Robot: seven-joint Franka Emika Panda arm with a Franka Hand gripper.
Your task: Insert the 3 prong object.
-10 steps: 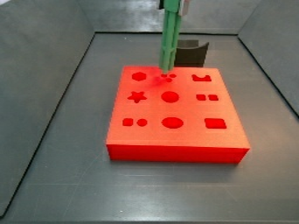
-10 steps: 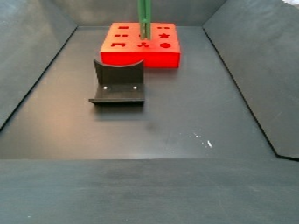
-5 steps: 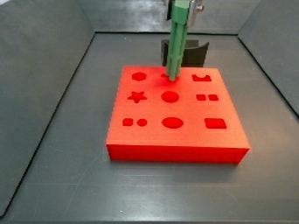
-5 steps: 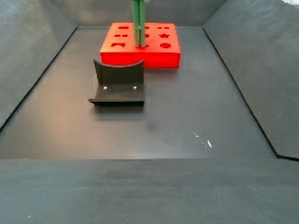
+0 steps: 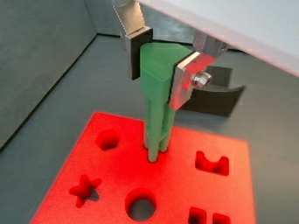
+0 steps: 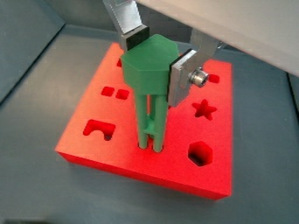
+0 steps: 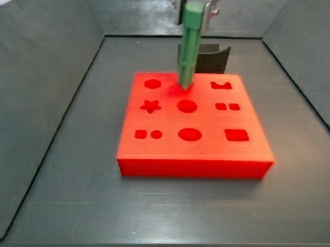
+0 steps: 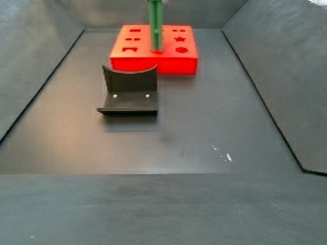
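The dark floor (image 7: 65, 193) of the walled bin fills both side views. On it I see the red slab (image 7: 194, 135) with its shaped cut-outs, lying flat near the back wall; in a side view it shows again (image 8: 153, 50) beyond the fixture (image 8: 129, 91). The fixture stands on the floor apart from the slab, and in a side view it peeks out dark behind the slab's far edge (image 7: 213, 56).

Next, the 3 prong object (image 7: 188, 53): a green bar, upright, hanging over the back half of the slab. In both wrist views I read it clearly (image 5: 156, 96) (image 6: 149, 92), wide at the held end and narrowing to prongs that point down at the slab face. The prong tips sit right at the red surface, near the round hole (image 5: 107, 139) and the U-shaped cut-out (image 5: 212, 162). I cannot tell whether the tips touch the slab, have entered a cut-out, or hang just above it; the angle is poor.

The gripper (image 5: 162, 54) is at the top of the bar, above the slab. Its silver fingers (image 5: 190, 77) pinch the green bar's wide head from two sides, pads flat against it, also seen in a wrist view (image 6: 156, 59).
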